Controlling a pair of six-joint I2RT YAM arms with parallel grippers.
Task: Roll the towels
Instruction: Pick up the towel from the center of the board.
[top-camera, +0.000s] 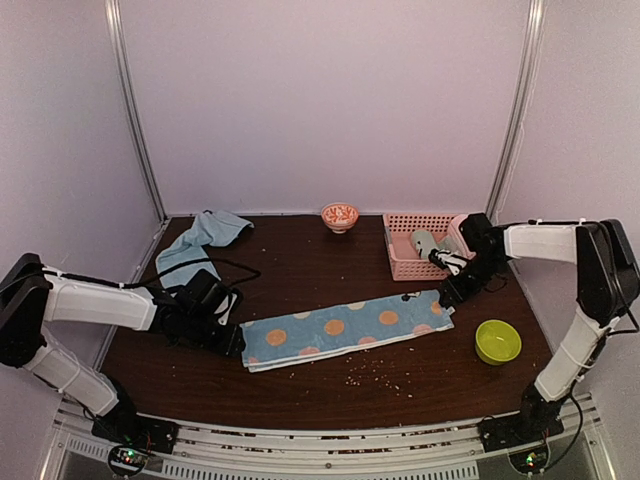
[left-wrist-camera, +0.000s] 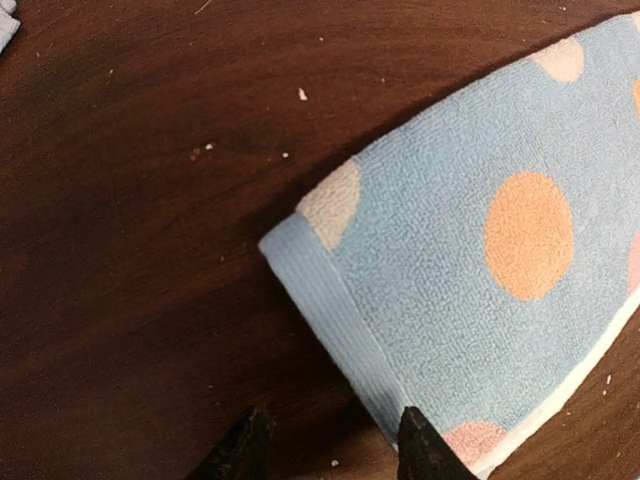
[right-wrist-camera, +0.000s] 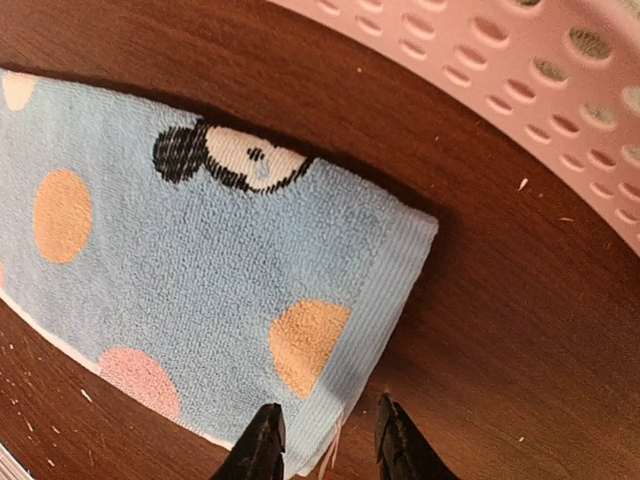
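Observation:
A light-blue towel with orange and white spots (top-camera: 340, 328) lies flat and lengthwise across the middle of the table. My left gripper (top-camera: 235, 340) sits low at its left end. In the left wrist view that gripper (left-wrist-camera: 330, 445) is open, and the towel's hemmed short edge (left-wrist-camera: 450, 270) runs down to its right fingertip. My right gripper (top-camera: 450, 292) hovers at the towel's right end. It is open (right-wrist-camera: 328, 435), its tips standing either side of the towel's near corner (right-wrist-camera: 180, 270). A plain light-blue towel (top-camera: 205, 240) lies crumpled at the back left.
A pink lattice basket (top-camera: 405, 270) stands at the back right, close behind the right gripper, with a pale object inside; its wall (right-wrist-camera: 500, 50) fills the right wrist view's top. A lime-green bowl (top-camera: 497, 341) sits front right, a small patterned bowl (top-camera: 340, 215) at the back. Crumbs dot the wood.

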